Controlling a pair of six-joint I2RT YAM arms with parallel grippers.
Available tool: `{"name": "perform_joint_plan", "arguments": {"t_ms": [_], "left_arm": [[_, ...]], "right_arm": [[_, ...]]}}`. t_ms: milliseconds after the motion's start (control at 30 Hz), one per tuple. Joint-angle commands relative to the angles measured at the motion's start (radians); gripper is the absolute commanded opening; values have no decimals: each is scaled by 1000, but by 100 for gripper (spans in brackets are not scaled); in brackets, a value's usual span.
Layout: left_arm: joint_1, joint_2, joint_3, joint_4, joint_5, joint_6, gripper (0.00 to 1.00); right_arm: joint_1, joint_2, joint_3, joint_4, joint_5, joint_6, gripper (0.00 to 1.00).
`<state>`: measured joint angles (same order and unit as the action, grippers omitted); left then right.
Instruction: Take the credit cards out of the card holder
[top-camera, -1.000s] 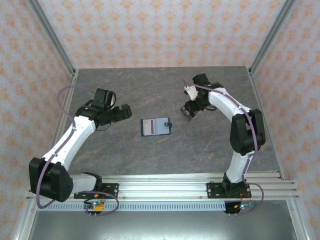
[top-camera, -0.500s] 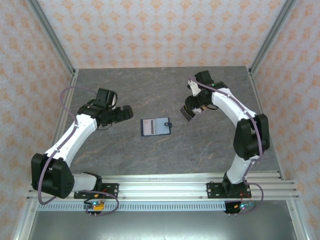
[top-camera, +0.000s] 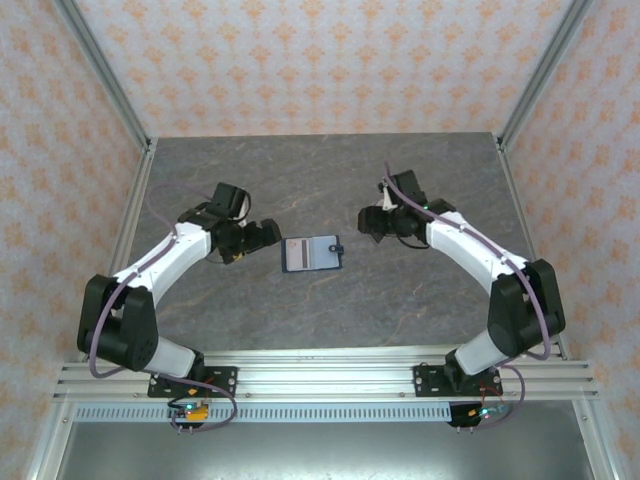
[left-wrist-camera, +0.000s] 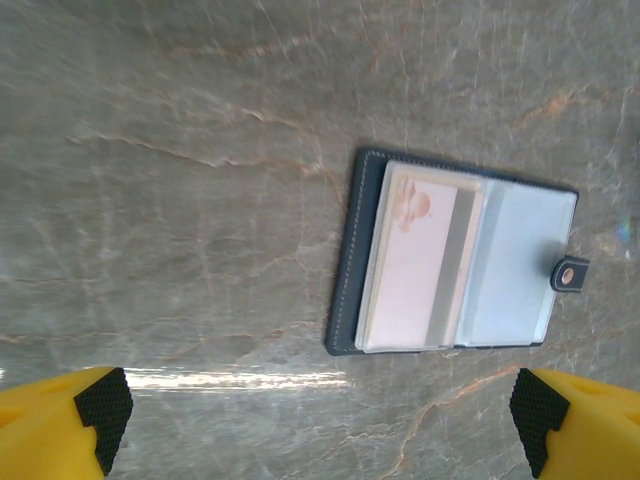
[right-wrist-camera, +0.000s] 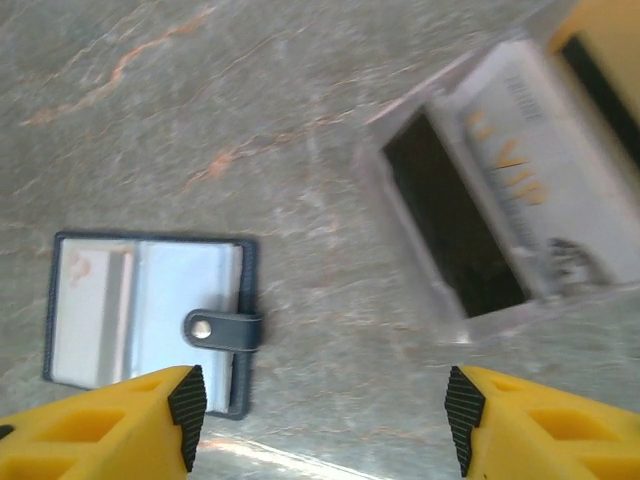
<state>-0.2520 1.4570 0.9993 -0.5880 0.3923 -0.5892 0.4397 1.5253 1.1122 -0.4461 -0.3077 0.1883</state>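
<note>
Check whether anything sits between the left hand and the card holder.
Nothing visible does. The left hand hangs open just left of the open card holder, with bare grey stone-patterned table between them. A pale card sits in one pocket, uncovered.

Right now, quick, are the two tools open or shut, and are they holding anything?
Left tool: open, holding nothing.
Right tool: open, holding nothing.
</note>
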Motion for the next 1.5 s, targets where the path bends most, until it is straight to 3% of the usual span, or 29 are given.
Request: {"name": "perform_joint_plan", "arguments": {"t_ms": [0, 233, 567, 1067, 1467], "left_arm": [[-43, 34, 5, 73, 28, -68, 98], [-131, 148, 80, 93, -9, -115, 91], [-179, 291, 189, 76, -9, -124, 70], [-186, 402, 256, 15, -48, -117, 75], [-202, 442, 291, 9, -28, -109, 73]], "right_arm": [[72, 30, -30, 115, -9, 81, 67], [189, 130, -42, 185, -29, 128, 69], [199, 210, -75, 245, -31, 161, 63], [199, 266, -84, 259, -48, 167, 62], [199, 304, -75, 257, -50, 165, 62]]}}
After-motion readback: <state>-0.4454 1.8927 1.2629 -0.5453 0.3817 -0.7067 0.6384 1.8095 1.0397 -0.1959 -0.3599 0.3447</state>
